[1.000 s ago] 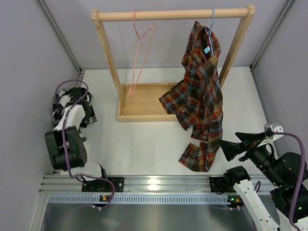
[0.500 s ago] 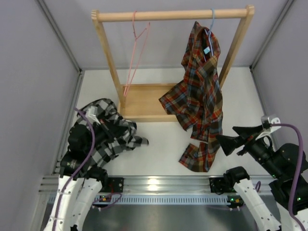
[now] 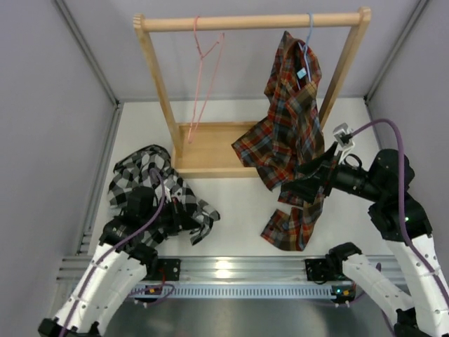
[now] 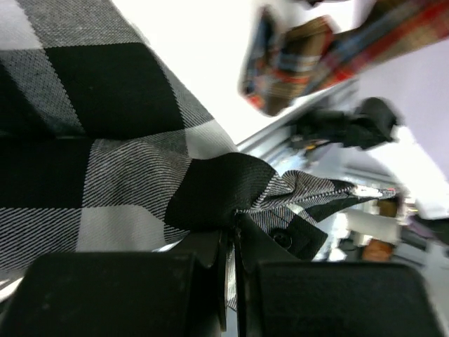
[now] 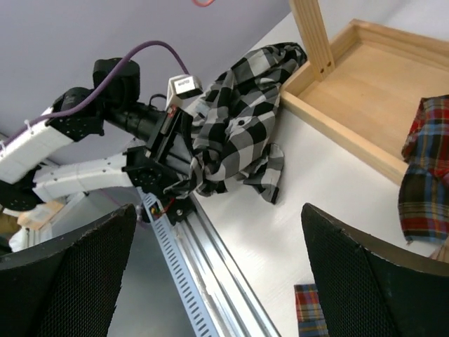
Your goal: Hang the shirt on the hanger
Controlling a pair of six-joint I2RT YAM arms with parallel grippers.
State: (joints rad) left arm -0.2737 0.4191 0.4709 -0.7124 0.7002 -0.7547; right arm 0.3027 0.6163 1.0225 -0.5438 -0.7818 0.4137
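The black-and-white check shirt (image 3: 156, 188) lies bunched on the table at the left, beneath my left wrist. It also shows in the right wrist view (image 5: 242, 137); no lettering shows. My left gripper (image 3: 185, 219) is shut on a fold of the shirt's edge (image 4: 210, 182), next to a black button, its jaws pressed together (image 4: 235, 228). The pink wire hanger (image 3: 205, 67) hangs empty from the left part of the wooden rail. My right gripper (image 3: 293, 189) is open wide and empty (image 5: 224, 281), held above the table in front of the plaid shirt and facing the left arm.
A wooden rack (image 3: 252, 21) with a tray base (image 3: 210, 149) stands at the back. A red, orange and blue plaid shirt (image 3: 291, 140) hangs on a light blue hanger (image 3: 309, 31) at the rail's right, its tail reaching the table. Grey walls stand on both sides.
My left arm swung out from the left wall, bringing the check shirt into view and pulling it right and nearer. My right arm rose and reached left toward the plaid shirt. The pink hanger swayed.
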